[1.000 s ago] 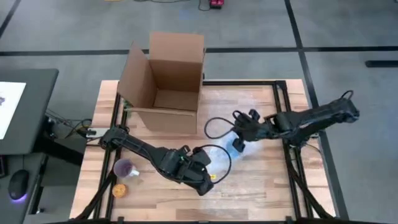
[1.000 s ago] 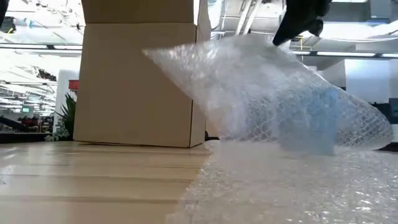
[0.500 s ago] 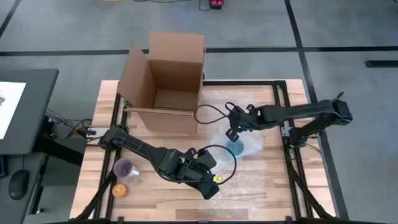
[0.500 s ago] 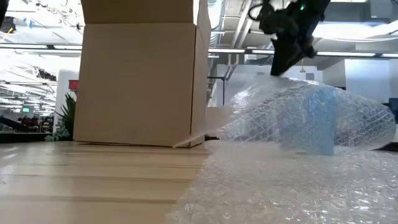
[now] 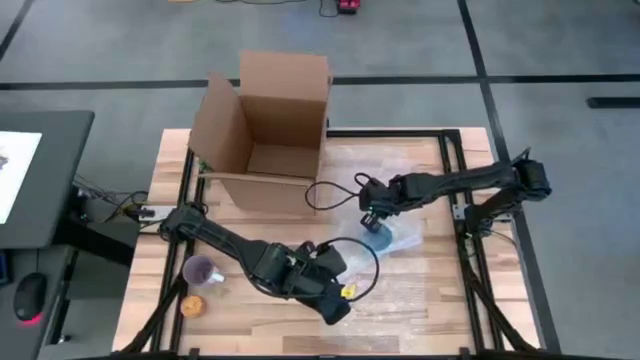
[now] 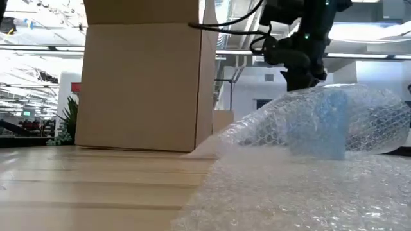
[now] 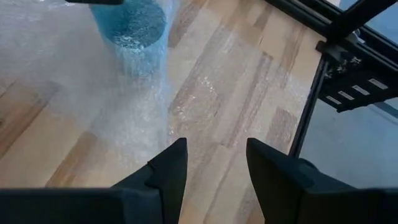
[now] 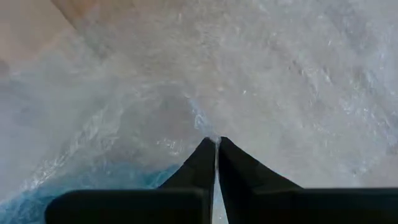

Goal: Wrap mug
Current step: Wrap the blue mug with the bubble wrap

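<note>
A blue mug (image 5: 381, 237) stands upright on a sheet of clear bubble wrap (image 5: 400, 280) on the table's right half. A flap of the wrap (image 6: 334, 112) lies folded over the mug (image 6: 319, 125). My right gripper (image 5: 369, 216) is just above the mug's far left side, shut on the flap. My left gripper (image 5: 336, 303) stands open over the wrap's near left part with nothing between its fingers (image 7: 214, 155). Its wrist view shows the covered mug (image 7: 129, 23) farther off. My right gripper pinches the bubble wrap flap (image 8: 213, 132) between its two shut fingertips, coming from above and slanting down from the table's right. The flap's edge (image 6: 302, 93) sits by the fingers above the mug. From there the flap drapes slack over the mug onto the sheet.
An open cardboard box (image 5: 268, 130) stands at the far left, its flaps spread out. A purple cup (image 5: 203, 270) and a small orange thing (image 5: 192, 306) sit near the front left corner. Black frame rails (image 5: 470, 260) run along the table's right side.
My right gripper has come down and gone a little toward the table's left edge with the flap. The flap, held high and spread a second ago, has folded down over the mug. The mug has stayed in place. My left gripper has shifted slightly toward the near right.
</note>
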You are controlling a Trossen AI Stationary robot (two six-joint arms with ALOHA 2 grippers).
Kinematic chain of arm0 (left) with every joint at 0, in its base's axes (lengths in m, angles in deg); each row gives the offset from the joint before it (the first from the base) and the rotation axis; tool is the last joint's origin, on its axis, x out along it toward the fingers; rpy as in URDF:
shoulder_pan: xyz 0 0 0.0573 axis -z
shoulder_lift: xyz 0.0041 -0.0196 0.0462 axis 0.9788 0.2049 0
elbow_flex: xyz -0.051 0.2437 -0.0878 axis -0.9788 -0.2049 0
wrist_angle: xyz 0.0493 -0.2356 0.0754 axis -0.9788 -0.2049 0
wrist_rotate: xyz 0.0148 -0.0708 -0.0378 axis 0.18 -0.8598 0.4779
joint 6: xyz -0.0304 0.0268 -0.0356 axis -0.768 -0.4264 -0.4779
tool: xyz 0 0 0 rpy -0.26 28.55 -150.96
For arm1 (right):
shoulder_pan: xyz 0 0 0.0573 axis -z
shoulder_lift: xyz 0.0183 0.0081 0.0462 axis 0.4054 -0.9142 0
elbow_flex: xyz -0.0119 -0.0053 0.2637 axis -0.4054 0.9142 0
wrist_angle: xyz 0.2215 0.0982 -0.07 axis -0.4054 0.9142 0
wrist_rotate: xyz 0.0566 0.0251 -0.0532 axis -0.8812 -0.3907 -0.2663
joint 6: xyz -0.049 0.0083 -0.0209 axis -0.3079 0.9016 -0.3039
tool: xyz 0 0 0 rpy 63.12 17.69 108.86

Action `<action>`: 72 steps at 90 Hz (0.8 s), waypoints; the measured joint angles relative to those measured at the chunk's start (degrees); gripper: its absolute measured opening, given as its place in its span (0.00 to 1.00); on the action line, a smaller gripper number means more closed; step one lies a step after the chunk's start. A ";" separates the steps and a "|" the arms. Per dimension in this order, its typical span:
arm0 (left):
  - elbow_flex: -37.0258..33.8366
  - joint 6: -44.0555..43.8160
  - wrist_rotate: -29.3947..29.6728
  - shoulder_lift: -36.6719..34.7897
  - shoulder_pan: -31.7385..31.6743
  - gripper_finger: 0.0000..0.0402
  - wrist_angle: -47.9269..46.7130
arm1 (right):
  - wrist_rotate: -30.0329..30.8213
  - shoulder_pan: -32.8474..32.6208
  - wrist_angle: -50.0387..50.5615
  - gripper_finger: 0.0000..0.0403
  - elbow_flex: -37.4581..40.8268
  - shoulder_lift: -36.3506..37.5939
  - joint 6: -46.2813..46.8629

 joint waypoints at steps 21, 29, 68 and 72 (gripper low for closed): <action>0.00 -0.29 0.86 0.00 0.58 0.36 0.01 | -2.37 3.73 1.39 0.30 0.00 0.21 -1.31; 0.00 -0.45 0.96 0.00 0.68 0.36 0.00 | -2.04 4.85 2.72 0.39 0.00 1.45 -2.03; 0.00 -0.44 1.05 0.00 0.68 0.36 -0.03 | -7.42 7.15 11.17 0.53 -3.93 16.19 -11.80; 0.00 -0.44 1.05 0.00 0.68 0.36 -0.03 | -10.52 5.85 11.27 0.52 -3.93 17.29 -12.12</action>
